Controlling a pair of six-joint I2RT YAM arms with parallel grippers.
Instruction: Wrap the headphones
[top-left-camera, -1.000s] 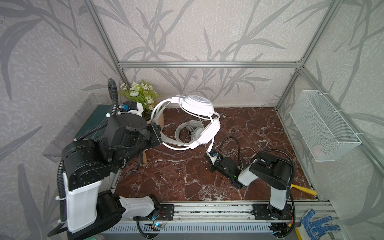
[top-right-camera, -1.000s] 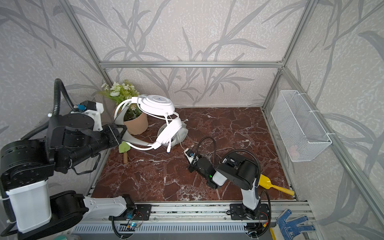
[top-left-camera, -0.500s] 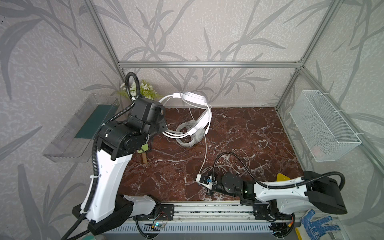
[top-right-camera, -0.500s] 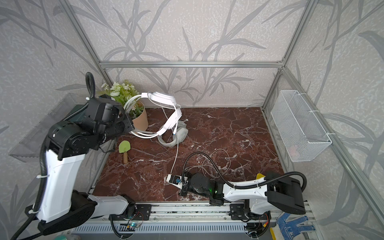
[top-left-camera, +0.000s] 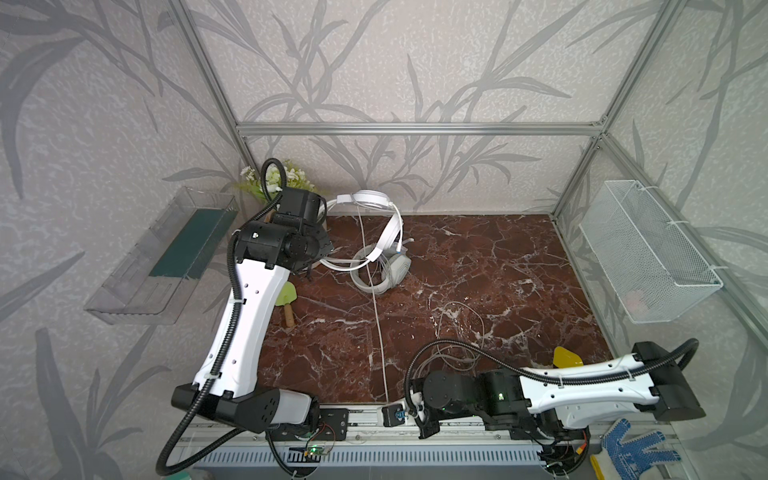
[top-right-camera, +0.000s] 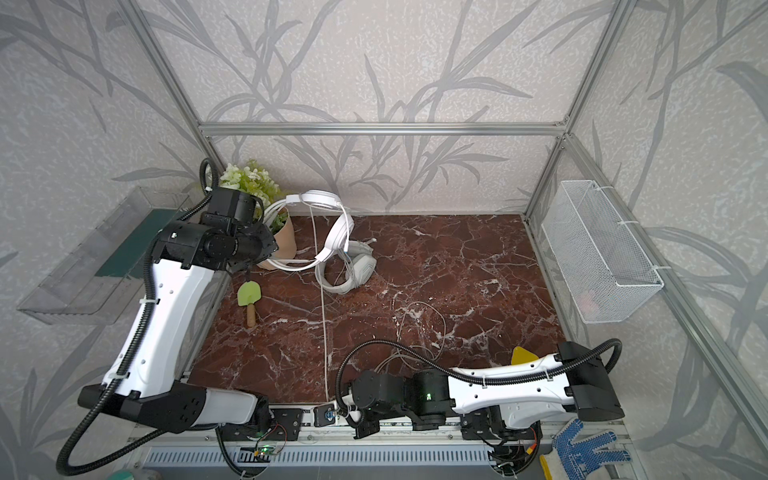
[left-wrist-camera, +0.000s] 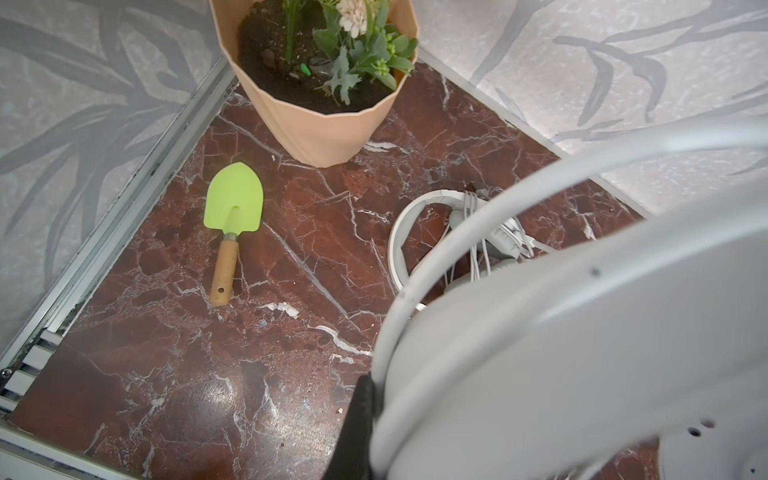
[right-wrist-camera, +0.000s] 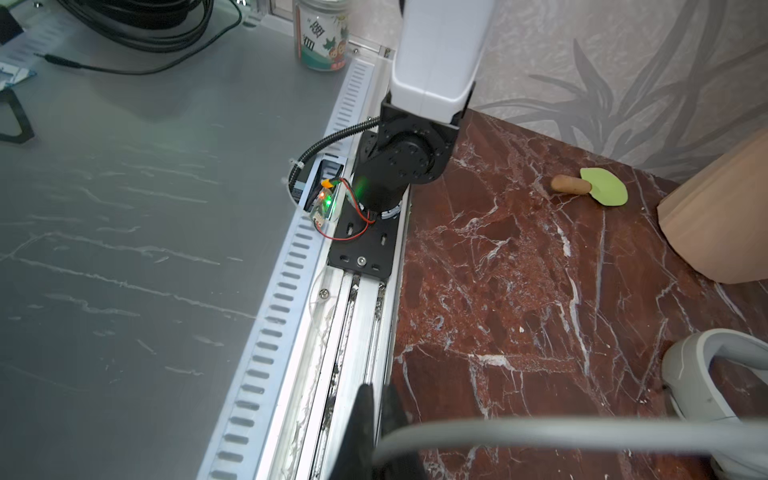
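light: bright, even, soft shadows | glare: sheen on floor (left-wrist-camera: 253, 399) beside left pincer (left-wrist-camera: 365, 419) | blur: headphones (left-wrist-camera: 540, 353) against it

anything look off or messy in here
A thin pale cable runs taut from the glossy white headset in the left gripper to the right gripper at the red-brown marble table's front edge. A second pale cable lies loosely tangled near it.

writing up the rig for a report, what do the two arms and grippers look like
The left arm and right arm match: white shells with small round holes, black joint housings, and black bases on an aluminium rail. A black ribbed hose runs along each, held by white zip ties. A green light glows on the right arm's black joint. The fingers are black.
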